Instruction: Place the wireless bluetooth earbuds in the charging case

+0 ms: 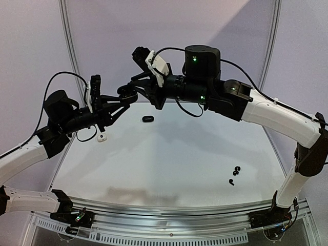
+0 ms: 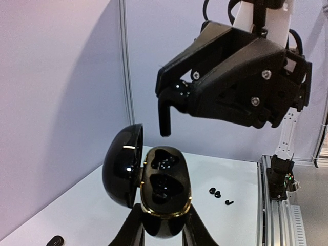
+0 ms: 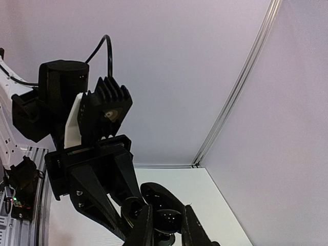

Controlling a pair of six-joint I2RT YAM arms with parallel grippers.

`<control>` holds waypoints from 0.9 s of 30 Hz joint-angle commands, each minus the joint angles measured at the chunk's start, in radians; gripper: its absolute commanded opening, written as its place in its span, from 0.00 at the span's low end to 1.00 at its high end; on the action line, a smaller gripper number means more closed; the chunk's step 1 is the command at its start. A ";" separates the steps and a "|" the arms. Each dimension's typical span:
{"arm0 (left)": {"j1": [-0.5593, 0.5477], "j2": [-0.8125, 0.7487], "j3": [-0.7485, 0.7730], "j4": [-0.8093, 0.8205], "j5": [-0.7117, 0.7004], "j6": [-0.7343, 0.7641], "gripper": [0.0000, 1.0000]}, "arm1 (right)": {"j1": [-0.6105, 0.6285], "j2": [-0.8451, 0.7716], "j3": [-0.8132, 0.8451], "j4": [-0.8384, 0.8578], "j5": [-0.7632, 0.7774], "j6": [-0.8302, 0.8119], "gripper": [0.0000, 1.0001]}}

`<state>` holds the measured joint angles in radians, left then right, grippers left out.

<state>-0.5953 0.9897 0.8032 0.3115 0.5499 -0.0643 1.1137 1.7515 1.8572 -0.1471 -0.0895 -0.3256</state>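
Holding open charging case (image 2: 163, 202) up in left pincer (image 2: 163, 230) to receive black earbud (image 2: 165, 115) pinched stem-down in right pincer (image 2: 177, 96)

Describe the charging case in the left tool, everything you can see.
The charging case is a glossy black oval shell, plastic-looking, with a gold band round the base's rim. It is open, lid swung out on a side hinge; two moulded wells inside look empty. The left tool clamps its base, holding it off the table. The black earbud in the right tool hangs above it, not touching.
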 commanded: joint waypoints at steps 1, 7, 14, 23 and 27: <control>0.002 -0.003 0.022 0.024 0.008 -0.001 0.00 | 0.005 -0.012 -0.004 0.000 -0.010 0.009 0.00; 0.002 -0.001 0.027 0.023 0.008 0.004 0.00 | 0.005 0.011 0.009 -0.047 0.022 -0.007 0.00; 0.002 0.004 0.031 0.026 0.013 0.005 0.00 | 0.006 0.024 0.013 -0.050 0.044 -0.022 0.00; 0.002 0.001 0.030 0.028 0.013 0.010 0.00 | 0.005 0.054 0.031 -0.052 0.067 -0.030 0.00; 0.002 -0.003 0.026 0.025 0.010 0.011 0.00 | 0.005 0.057 0.031 -0.065 0.083 -0.036 0.00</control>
<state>-0.5915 0.9901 0.8074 0.3073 0.5396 -0.0639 1.1145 1.7824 1.8725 -0.1745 -0.0437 -0.3496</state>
